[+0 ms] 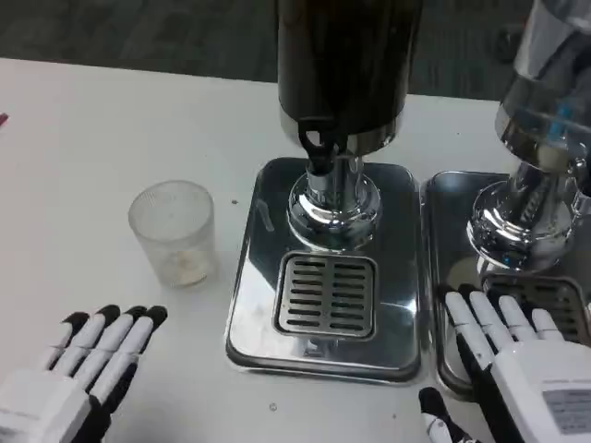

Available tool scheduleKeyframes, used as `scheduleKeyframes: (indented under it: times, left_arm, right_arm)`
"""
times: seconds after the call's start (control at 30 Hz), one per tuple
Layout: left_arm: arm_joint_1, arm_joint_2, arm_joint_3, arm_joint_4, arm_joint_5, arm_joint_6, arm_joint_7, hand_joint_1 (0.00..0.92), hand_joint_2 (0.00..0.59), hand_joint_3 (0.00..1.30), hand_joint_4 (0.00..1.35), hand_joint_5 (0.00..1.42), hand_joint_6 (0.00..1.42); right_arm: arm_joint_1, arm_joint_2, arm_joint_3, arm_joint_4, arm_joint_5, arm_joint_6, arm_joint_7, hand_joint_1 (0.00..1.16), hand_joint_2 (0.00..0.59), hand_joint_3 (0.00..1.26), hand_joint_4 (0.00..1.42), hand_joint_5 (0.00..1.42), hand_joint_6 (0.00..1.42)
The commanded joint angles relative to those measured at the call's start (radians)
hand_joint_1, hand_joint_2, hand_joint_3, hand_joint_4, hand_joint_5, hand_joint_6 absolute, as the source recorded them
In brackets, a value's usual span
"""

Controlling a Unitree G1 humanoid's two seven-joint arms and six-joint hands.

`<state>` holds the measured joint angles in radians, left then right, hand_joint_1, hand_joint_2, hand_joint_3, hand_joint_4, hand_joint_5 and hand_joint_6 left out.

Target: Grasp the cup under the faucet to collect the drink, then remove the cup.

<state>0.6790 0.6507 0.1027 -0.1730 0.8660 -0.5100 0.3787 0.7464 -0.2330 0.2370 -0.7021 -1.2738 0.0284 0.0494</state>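
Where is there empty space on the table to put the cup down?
Bare table lies left of the cup, back toward the far left edge, and between the cup and the left hand. The drip grate under the faucet is free too. The right side is crowded: two trays, right hand.

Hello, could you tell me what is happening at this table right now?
A humanoid robot faces a dark drink dispenser on a shiny steel drip tray, with a second dispenser to its right. The clear plastic cup stands on the white table left of the tray, not yet under the black faucet. Neither hand holds anything: the left hand hovers open near the cup, and the right hand hovers open by the second tray.
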Motion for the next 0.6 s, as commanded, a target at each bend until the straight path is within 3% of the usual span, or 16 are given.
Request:
scheduleKeyframes:
  times: [0.03,0.17,0.33,0.6]
  left_arm:
    - [-0.067,-0.001,0.022,0.098,-0.053,-0.081,0.093,0.000,0.091,0.00,0.00,0.00,0.00]
    - [-0.146,-0.018,0.020,0.177,-0.122,-0.137,0.118,0.000,0.067,0.00,0.00,0.00,0.00]
    - [-0.240,-0.055,-0.002,0.225,-0.194,-0.146,0.076,0.000,0.026,0.00,0.00,0.00,0.03]
    - [-0.414,-0.075,-0.022,0.368,-0.261,-0.144,0.030,0.063,0.011,0.00,0.00,0.07,0.14]
  right_arm:
    - [-0.004,0.012,-0.004,-0.002,0.009,0.001,-0.019,0.33,0.492,0.00,0.00,0.00,0.00]
    - [-0.014,0.001,-0.029,0.009,0.048,-0.009,-0.028,0.33,0.493,0.00,0.00,0.00,0.00]
    - [-0.038,-0.033,-0.074,0.035,0.133,-0.033,-0.031,0.34,0.493,0.00,0.00,0.00,0.00]
    - [-0.062,-0.047,-0.079,0.050,0.182,-0.045,-0.029,0.35,0.496,0.00,0.00,0.00,0.00]
